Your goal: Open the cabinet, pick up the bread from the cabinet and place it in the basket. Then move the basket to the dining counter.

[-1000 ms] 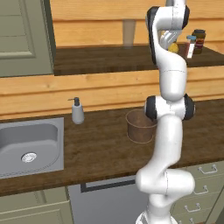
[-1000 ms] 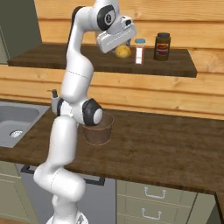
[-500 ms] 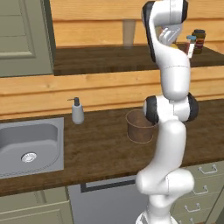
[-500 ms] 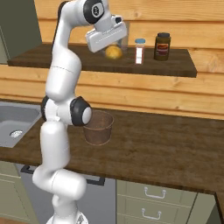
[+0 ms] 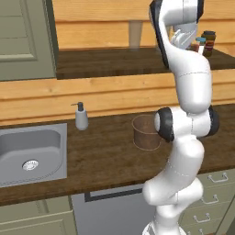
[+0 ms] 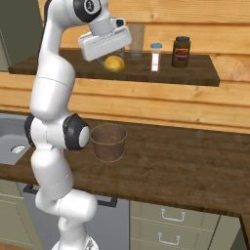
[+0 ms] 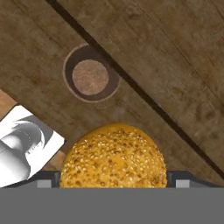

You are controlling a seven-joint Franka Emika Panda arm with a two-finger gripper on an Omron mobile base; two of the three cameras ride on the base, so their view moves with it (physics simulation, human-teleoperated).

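My gripper [image 6: 111, 57] is shut on the bread [image 6: 114, 63], a rounded yellow-orange seeded lump, held up in front of the dark wood shelf [image 6: 161, 73] of the cabinet. The grey-green door [image 5: 23, 36] stands shut at the left. Seen from the hand, the bread [image 7: 113, 157] hides the finger tips, and the basket [image 7: 90, 78] lies far below, ahead and slightly to one side. The brown woven basket [image 6: 108, 141] stands upright on the worktop beside the arm's elbow, with nothing inside; from the left base it shows as basket [image 5: 146, 133].
A dark jar [image 6: 181, 51] and a slim blue-capped bottle [image 6: 156, 56] stand on the shelf, right of the hand. A soap dispenser [image 5: 81, 117] and the steel sink [image 5: 30, 151] lie left of the basket. Drawers [image 6: 171, 215] run under the worktop.
The arm has swung the bread away from the jars, leftwards in the right base view and slightly down, out from the shelf towards the space above the basket. The basket has not moved.
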